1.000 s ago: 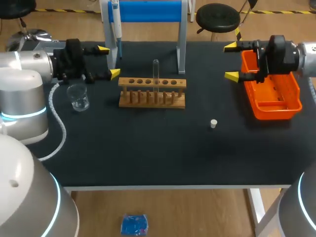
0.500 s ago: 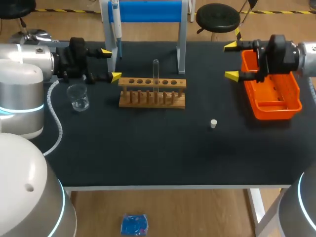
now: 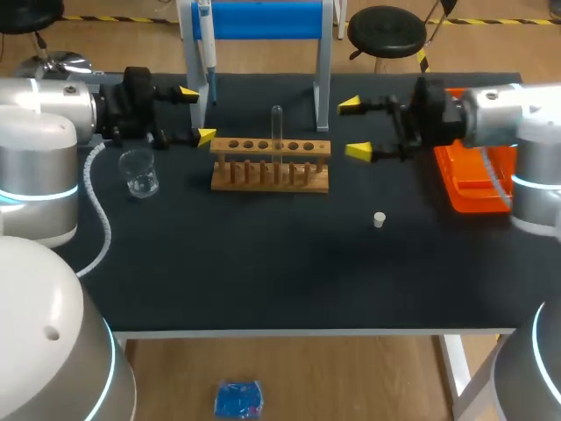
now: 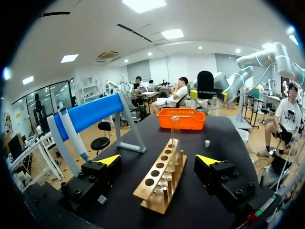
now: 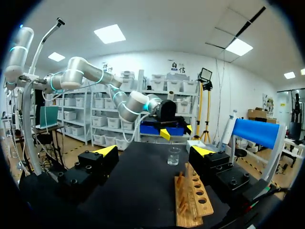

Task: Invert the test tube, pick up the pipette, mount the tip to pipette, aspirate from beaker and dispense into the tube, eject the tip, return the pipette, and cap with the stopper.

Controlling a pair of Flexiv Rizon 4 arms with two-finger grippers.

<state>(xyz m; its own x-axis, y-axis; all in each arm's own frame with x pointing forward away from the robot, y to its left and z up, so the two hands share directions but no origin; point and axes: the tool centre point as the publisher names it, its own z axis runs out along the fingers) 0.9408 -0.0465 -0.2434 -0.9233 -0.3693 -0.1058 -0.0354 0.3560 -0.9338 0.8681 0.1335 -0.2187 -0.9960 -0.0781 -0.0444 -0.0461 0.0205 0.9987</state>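
- While both arms hang low over the black table (image 3: 263, 272), the wooden test tube rack (image 3: 270, 165) sits between them near the middle of the far half.
- One glass test tube (image 3: 277, 123) stands upright in the rack, in the fourth hole from its left end; I cannot tell which end is up.
- Left gripper (image 3: 195, 112) is just off the rack's left end. Its fingers are spread wide with nothing between them.
- In the left wrist view the left gripper (image 4: 158, 160) looks down the length of the rack (image 4: 159, 183), with the tube (image 4: 175, 129) rising ahead.
- Right gripper (image 3: 353, 128) is just off the rack's right end, pointing at it. Its fingers are also spread and empty.
- In the right wrist view the right gripper (image 5: 154, 151) has the rack (image 5: 190, 200) close ahead, nearer one finger. The beaker (image 5: 173, 156) is farther on.
- That clear beaker (image 3: 139, 172) stands on the table to the left of the rack, under the left arm and apart from the rack.
- A pipette (image 3: 205, 44) hangs on the blue stand (image 3: 263, 19) behind the rack, at the stand's left leg and close to the left gripper.
- One small white stopper (image 3: 379, 219) lies alone on the table, in front of the rack's right end and apart from it.
- An orange bin (image 3: 473, 180) sits at the right side, partly covered by the right arm.
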